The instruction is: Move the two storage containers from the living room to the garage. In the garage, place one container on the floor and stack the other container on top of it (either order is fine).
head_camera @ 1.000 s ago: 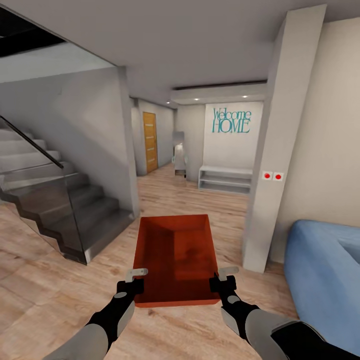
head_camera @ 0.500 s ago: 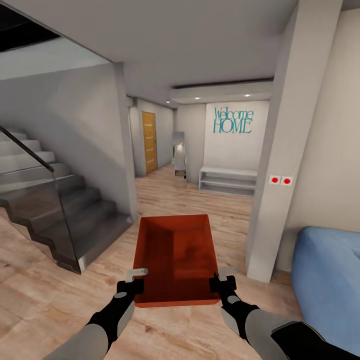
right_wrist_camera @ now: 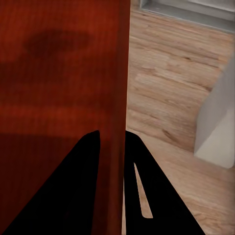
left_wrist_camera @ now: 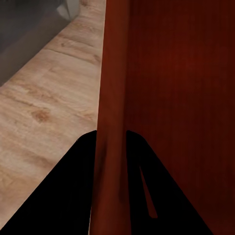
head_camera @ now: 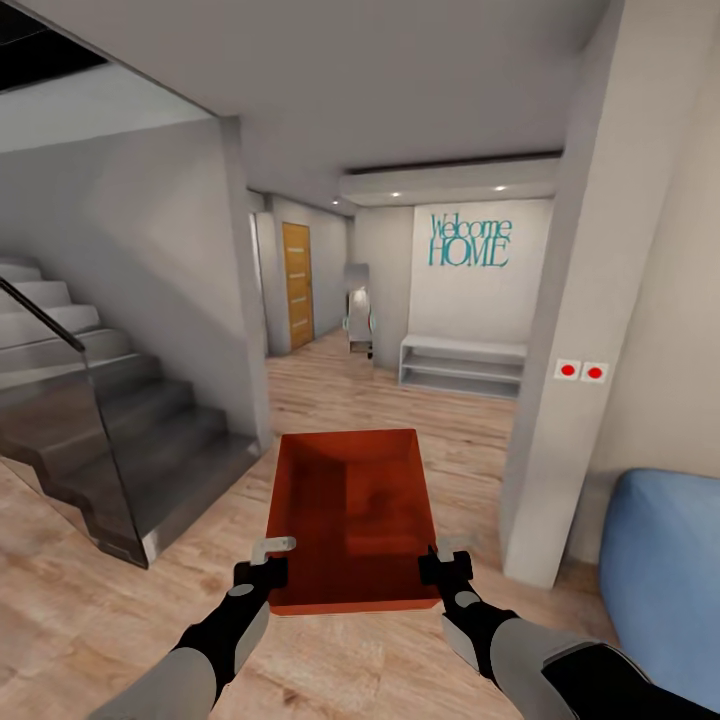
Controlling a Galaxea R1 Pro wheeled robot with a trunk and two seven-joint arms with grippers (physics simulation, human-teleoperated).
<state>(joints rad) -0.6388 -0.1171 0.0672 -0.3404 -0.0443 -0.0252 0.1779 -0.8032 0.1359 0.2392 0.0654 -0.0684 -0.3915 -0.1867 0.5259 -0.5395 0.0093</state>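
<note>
Between your two grippers, dead centre of the head view: one storage container (head_camera: pixel 352 515), red-orange, open top up, carried clear of the light wood-plank flooring (head_camera: pixel 90 600). Long axis runs from 6 o'clock towards 12, away from you. Left gripper (head_camera: pixel 266 566) clamped on the container's left wall near the end closest to you, at roughly 9 o'clock of the bin; the left wrist view shows that wall (left_wrist_camera: pixel 111 122) pinched between the two dark fingers (left_wrist_camera: pixel 85 166). Right gripper (head_camera: pixel 442 563) clenched likewise on the right wall at 3 o'clock; the right wrist view shows the wall (right_wrist_camera: pixel 117 98) between its fingers (right_wrist_camera: pixel 88 161). Both arms stand equally near; the load hangs between them, most of its length forward of the grips. Surroundings: glass-sided staircase (head_camera: pixel 110 440) at 9 o'clock, white pillar (head_camera: pixel 570 330) at 2 o'clock, blue sofa (head_camera: pixel 665 570) at 4 o'clock, hallway with a wooden door (head_camera: pixel 297 284) and a "Welcome HOME" wall sign (head_camera: pixel 469 240) at 12 o'clock. Judgement: you are in transit, garage not reached; the passage ahead lies along the bin's long axis, so keep both grips level and mind the pillar on the right.
</note>
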